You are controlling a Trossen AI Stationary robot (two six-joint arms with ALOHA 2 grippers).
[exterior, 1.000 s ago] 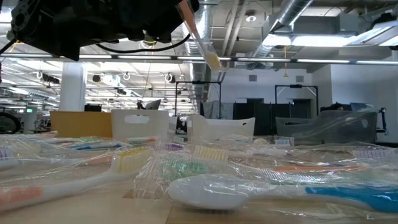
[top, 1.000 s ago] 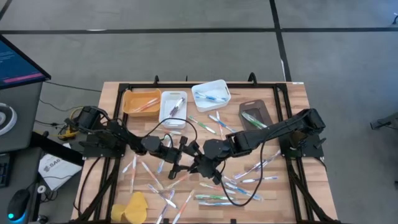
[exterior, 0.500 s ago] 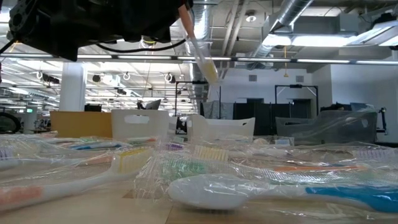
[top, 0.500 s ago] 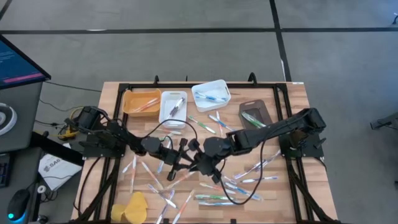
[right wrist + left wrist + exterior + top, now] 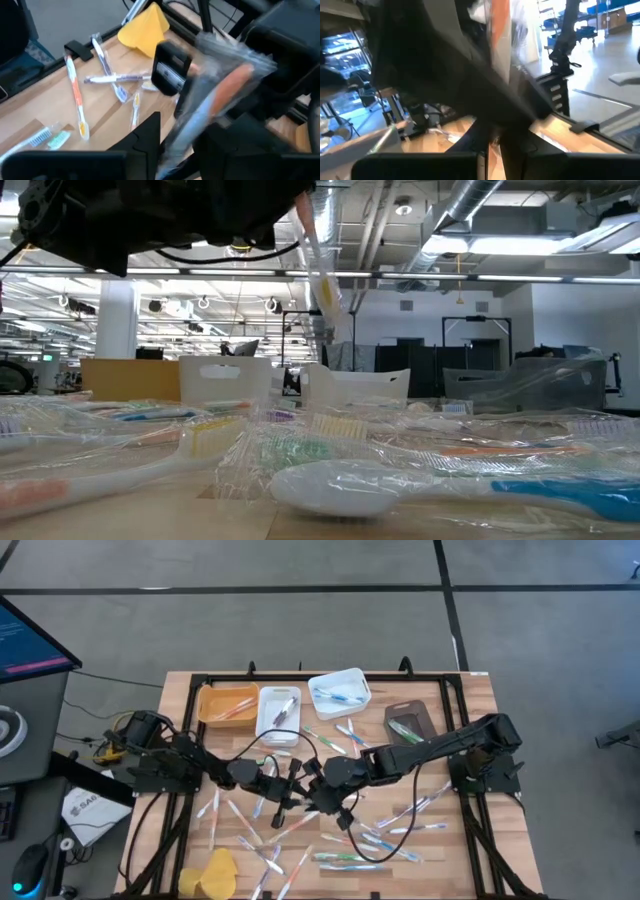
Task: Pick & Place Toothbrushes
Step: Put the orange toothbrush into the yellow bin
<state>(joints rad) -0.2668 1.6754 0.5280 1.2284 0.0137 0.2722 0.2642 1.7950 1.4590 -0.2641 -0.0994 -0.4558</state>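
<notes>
An orange toothbrush [image 5: 226, 94] in a clear wrapper hangs in the air over the middle of the table. My two grippers meet at it. My left gripper [image 5: 302, 790] reaches in level from the table's left and is shut on it. My right gripper [image 5: 320, 790] slants down from the right and is open. Its fingers [image 5: 146, 134] stand on either side of the wrapper's end. In the low view the toothbrush [image 5: 318, 255] stands steep, bristle head lowest. Many more wrapped toothbrushes [image 5: 380, 836] lie flat on the table. My left gripper pinches the orange handle [image 5: 493, 143] between its two fingers, through the wrapper. The fingers come level from the table's left and lie across the handle. The toothbrush stands steeply upright in the hold, clear of the table. Whether my right gripper touches the wrapper, I cannot tell.
At the far edge stand an orange bin [image 5: 226, 702], two white bins [image 5: 278, 712] [image 5: 339, 690] and a dark tray [image 5: 410, 725], each with toothbrushes inside. A yellow lump [image 5: 212, 873] lies at the near left corner. Black rails [image 5: 190, 730] frame the table.
The toothbrush has tipped from a slant to nearly upright, its bristle head swinging down and toward my left gripper. My right gripper has rolled a little about its own axis. Both hands have stayed where they were.
</notes>
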